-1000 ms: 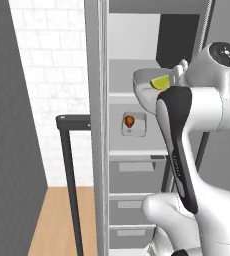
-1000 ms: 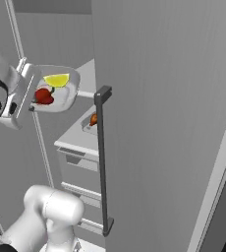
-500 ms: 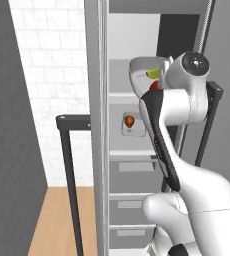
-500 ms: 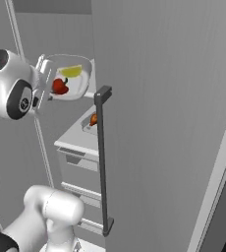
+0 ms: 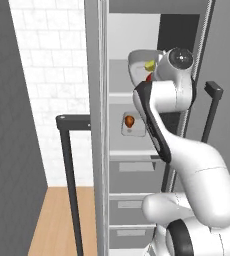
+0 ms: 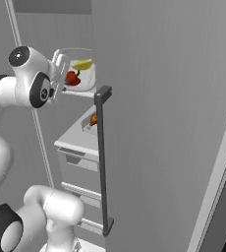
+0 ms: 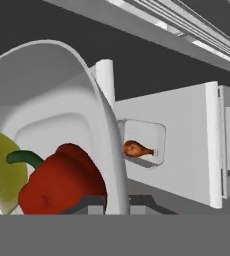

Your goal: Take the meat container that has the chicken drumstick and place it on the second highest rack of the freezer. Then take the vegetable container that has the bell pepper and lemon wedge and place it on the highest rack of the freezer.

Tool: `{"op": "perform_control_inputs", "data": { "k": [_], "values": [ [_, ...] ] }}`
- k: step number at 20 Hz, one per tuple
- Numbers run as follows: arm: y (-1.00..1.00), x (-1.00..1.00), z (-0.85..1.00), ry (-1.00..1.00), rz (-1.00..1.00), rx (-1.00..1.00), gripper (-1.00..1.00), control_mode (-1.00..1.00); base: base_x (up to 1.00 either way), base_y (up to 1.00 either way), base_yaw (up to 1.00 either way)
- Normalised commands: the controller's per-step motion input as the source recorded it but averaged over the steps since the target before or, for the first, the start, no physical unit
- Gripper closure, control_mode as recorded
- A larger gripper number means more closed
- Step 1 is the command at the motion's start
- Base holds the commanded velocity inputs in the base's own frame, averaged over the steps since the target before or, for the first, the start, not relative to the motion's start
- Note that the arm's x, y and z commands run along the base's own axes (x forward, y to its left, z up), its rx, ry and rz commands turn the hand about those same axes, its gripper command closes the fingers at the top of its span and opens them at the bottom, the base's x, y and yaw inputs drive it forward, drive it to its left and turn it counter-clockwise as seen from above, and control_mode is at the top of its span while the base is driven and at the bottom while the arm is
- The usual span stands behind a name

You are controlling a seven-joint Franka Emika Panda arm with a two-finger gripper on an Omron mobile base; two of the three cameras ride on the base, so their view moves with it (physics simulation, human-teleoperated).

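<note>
two shallow white containers sit in an open grey freezer (image 5: pixel 103 150); one arm with one gripper (image 6: pixel 61 69) reaches into it. one chicken drumstick (image 5: pixel 129 121), one bell pepper (image 7: pixel 62 182) and one lemon wedge (image 7: pixel 2 172) can be counted, and two flat grey shelves.

the vegetable container (image 6: pixel 88 78) is pale, rounded and thin-walled. inside it lie the glossy red bell pepper with a green stem and the yellow-green lemon wedge, side by side and touching. the gripper is pressed together on the container's near rim, pinching the wall between its fingertips, so the container lies directly in front of the hand. it is held level with the highest rack of the freezer (image 5: pixel 119 94), at the front of the freezer's opening; whether its base touches the rack cannot be told.

the meat container (image 5: pixel 132 125) rests on the second highest rack of the freezer (image 5: pixel 127 152), below the held container and well apart from the hand. the orange-brown drumstick lies inside it, bulbous at one end, thin pale bone at the other. below that rack are grey drawer fronts (image 5: pixel 129 167).
</note>
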Motion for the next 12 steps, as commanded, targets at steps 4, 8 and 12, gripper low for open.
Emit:
{"op": "perform_control_inputs", "data": {
  "k": [4, 8, 12],
  "values": [
    [-0.15, 0.90, 0.00, 0.04, 0.00, 0.00, 1.00, -1.00, 0.00, 0.00, 0.00],
    [-0.19, 0.87, 0.00, 0.02, 0.00, 0.00, 1.00, -1.00, 0.00, 0.00, 0.00],
    [-0.23, 0.67, 0.00, 0.03, 0.00, 0.00, 1.00, -1.00, 0.00, 0.00, 0.00]
  ]
}}
